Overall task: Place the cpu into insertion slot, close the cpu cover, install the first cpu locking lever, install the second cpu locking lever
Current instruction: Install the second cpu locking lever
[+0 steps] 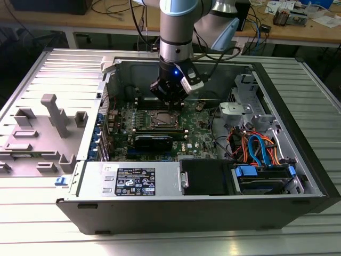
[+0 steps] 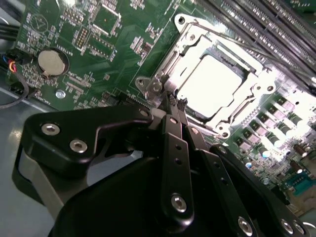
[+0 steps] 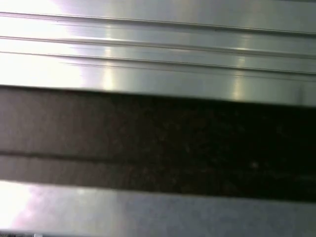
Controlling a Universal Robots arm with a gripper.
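Cpu (image 2: 212,85) seated under cpu cover (image 2: 195,44); fingers (image 2: 174,106) closed together, empty, at cover's edge.

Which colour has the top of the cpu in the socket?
Silver-grey, shining bright under the light; the cpu shows best in the second wrist view.

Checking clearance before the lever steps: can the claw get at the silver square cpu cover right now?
Probably yes: the black claw hangs right beside the silver windowed cpu cover, which lies flat over the cpu, with nothing between them.
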